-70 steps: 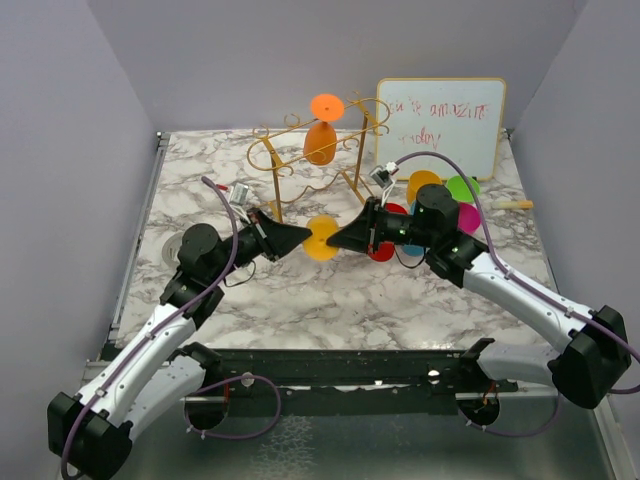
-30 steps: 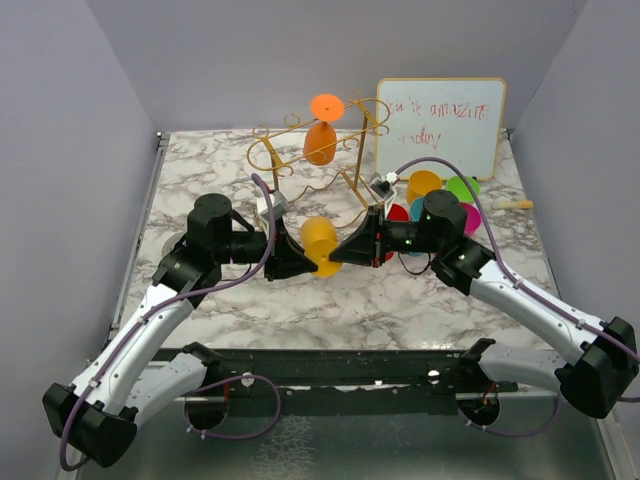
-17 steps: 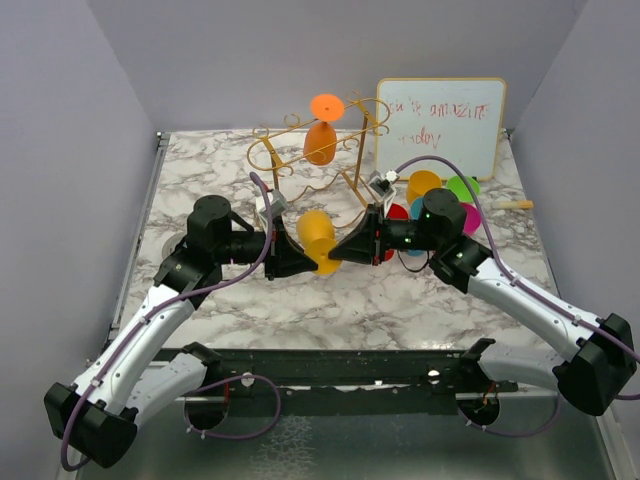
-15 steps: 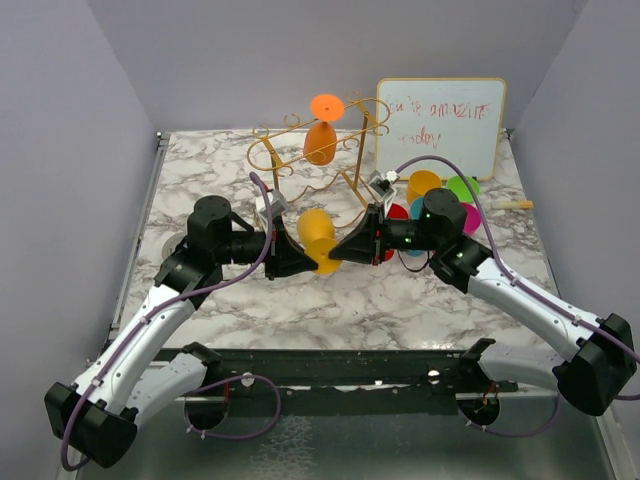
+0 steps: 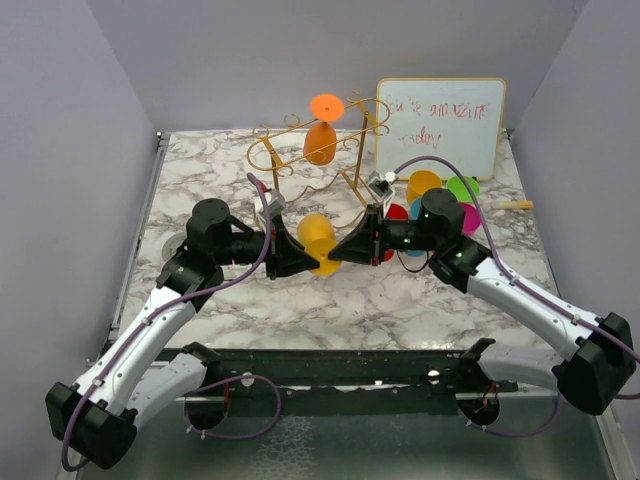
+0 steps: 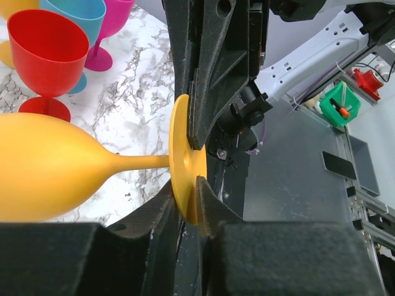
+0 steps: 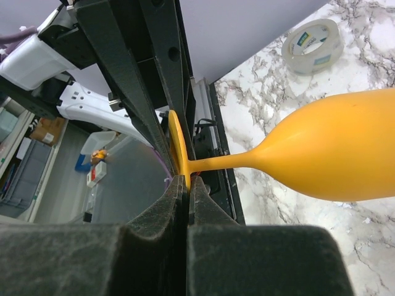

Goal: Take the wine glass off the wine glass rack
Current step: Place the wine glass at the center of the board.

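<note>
The right gripper [image 7: 187,185] is seen closed tight on the thin foot [image 7: 174,145] of the yellow wine glass [image 7: 333,154], the rim of the foot being pinched between its two fingers. The same foot is straddled from the opposite side by the left gripper [image 6: 188,200]. Its jaws are set narrow, with one finger against each face of the disc, but it cannot be told whether they press on it. The two sets of fingertips are thus brought tip to tip on the one disc.

From the foot the stem is carried sideways out of both pairs of jaws, and the bowl is held over the marble table [image 5: 400,300], on the side of the jaws away from the arm bases. This glass is off the wine glass rack [image 5: 274,180].

Just beyond the bowl, as seen past the left jaws, a red glass [image 6: 46,52], a blue glass [image 6: 80,18] and a pink glass [image 6: 114,12] are stood upright on the marble in a close group. A roll of tape [image 7: 313,44] is seen lying flat on the table past the bowl from the right jaws.

Farther out, well apart from the jaws, the rack is stood near the back of the table. An orange wine glass [image 5: 320,142] is hung from its rails, bowl down and foot uppermost. A white-board [image 5: 440,125] is propped beside the rack.
</note>
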`<state>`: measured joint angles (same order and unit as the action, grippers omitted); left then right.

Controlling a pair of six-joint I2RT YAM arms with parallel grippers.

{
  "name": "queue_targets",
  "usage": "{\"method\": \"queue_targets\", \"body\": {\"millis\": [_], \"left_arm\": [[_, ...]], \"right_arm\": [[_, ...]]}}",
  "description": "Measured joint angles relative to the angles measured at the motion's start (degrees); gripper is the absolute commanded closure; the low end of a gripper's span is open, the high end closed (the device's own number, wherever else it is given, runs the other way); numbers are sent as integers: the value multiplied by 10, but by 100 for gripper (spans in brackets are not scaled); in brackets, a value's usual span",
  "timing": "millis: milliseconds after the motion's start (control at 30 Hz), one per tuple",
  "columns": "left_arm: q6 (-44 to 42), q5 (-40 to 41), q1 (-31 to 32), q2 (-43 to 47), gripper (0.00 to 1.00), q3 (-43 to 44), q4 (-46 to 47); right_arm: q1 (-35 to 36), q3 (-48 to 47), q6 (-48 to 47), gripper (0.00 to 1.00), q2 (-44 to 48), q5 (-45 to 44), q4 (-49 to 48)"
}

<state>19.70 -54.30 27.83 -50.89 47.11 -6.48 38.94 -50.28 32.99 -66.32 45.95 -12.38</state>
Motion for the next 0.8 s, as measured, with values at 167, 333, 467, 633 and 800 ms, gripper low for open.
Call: {"method": "queue_targets", "body": {"millis": [167,333,467,633,800], "left_arm": [[3,1,0,0,100,0,2],[9,6,0,0,100,0,2],[6,6,-1,0,100,-2,3],[-4,4,-1,5,100,-12,9],[-38,9,-1,30,100,-39,8]], "right_arm": [[0,0,-1,97,0,2,-1],[0,0,-6,89,0,3,-3],[0,0,-7,81,0,3,-1],[0,0,-9,74,2,-3,14],[3,0,-17,64,26,-48,54]]}}
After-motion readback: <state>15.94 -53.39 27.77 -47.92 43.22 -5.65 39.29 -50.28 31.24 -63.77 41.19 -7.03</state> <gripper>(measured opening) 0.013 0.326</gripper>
